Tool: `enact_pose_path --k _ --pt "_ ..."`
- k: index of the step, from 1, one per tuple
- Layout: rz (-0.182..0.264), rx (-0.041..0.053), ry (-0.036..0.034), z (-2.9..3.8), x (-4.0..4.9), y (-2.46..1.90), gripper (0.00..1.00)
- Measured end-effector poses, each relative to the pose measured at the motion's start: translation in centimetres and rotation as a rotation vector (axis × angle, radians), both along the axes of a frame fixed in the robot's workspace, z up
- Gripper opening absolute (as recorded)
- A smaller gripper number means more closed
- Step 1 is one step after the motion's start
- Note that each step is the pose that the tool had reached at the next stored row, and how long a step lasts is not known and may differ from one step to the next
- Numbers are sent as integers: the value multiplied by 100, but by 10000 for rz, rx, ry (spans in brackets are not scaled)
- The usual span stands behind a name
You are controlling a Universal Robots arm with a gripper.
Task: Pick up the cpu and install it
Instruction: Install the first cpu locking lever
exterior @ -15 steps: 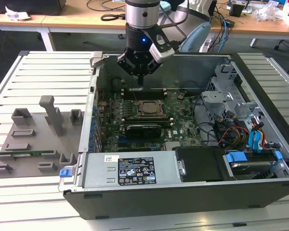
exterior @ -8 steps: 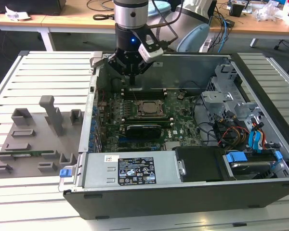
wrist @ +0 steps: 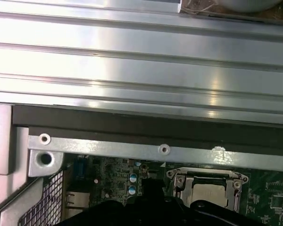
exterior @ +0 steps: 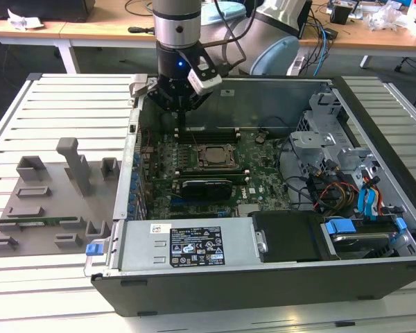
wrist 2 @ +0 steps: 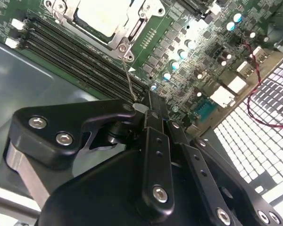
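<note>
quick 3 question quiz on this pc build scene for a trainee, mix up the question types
1. True or false: the cpu lies inside the metal-rimmed socket frame.
2. In the exterior view, the pincer hangs over: A a cardboard box, B the open computer case, C a sink.
3. Fill in: the grey fixture tray lies at the exterior view's ___ of the case.

Key: 1 true; 2 B; 3 left.

My black gripper's (wrist 2: 148, 110) own body hides where its fingertips meet. The pale square cpu top (wrist 2: 106, 14) in the metal-rimmed socket frame (wrist 2: 132, 33) runs off the second wrist view's edge, and the gripper housing covers its near side in the first wrist view.
</note>
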State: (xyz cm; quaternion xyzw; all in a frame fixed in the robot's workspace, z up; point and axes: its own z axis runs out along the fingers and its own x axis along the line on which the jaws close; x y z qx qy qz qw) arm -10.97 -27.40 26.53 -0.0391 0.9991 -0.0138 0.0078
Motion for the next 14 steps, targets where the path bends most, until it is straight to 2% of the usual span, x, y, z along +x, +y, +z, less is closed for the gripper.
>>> enact_pose_path --k 3,14 --pt "-2 -1 1 -19 36 0 11" --pt "-2 -1 0 -23 100 0 11"
